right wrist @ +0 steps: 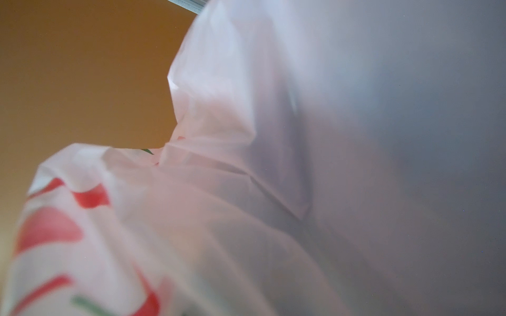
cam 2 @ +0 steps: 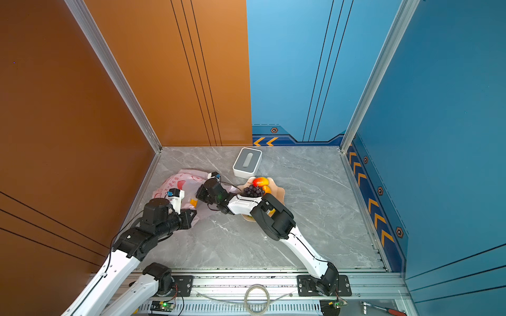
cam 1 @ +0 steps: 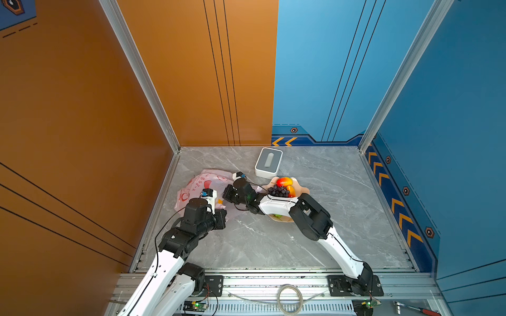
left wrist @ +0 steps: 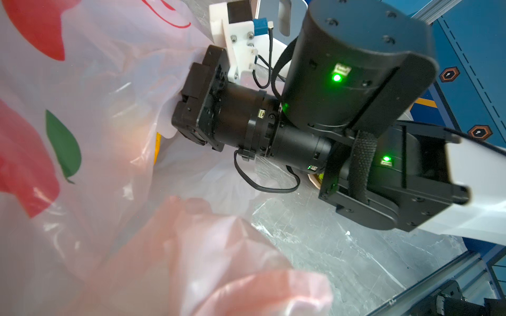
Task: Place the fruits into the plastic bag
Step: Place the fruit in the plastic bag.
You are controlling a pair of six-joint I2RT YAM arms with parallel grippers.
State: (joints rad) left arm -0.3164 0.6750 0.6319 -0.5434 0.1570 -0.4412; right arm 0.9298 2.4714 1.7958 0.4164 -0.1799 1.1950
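Left wrist view puts the plastic bag [left wrist: 90, 153] closest. It lies slumped on its side on the table [cam 1: 328, 219], on the left arm's side near the orange wall [cam 1: 82, 123]. Its mouth is turned toward the plate, so its long axis runs roughly across the table from wall to plate. That sideways lie looks deliberate, letting a fruit go in level rather than dropped from above. A yellow fruit [left wrist: 157, 147] shows dimly through the film just inside the mouth. The right gripper [left wrist: 180, 117] is pushed into that mouth; plastic hides its fingers, and the right wrist view shows only film, so I cannot tell whether it grips the yellow fruit or is empty. The left gripper [cam 1: 220, 216] is clenched at the bag's near edge, apparently pinching a fold to hold the mouth up and open. In both top views the mango [cam 1: 284, 181], grape bunch [cam 1: 278, 191] and an orange fruit [cam 1: 292, 191] wait on the plate [cam 1: 304, 190], beside the box [cam 1: 268, 162].
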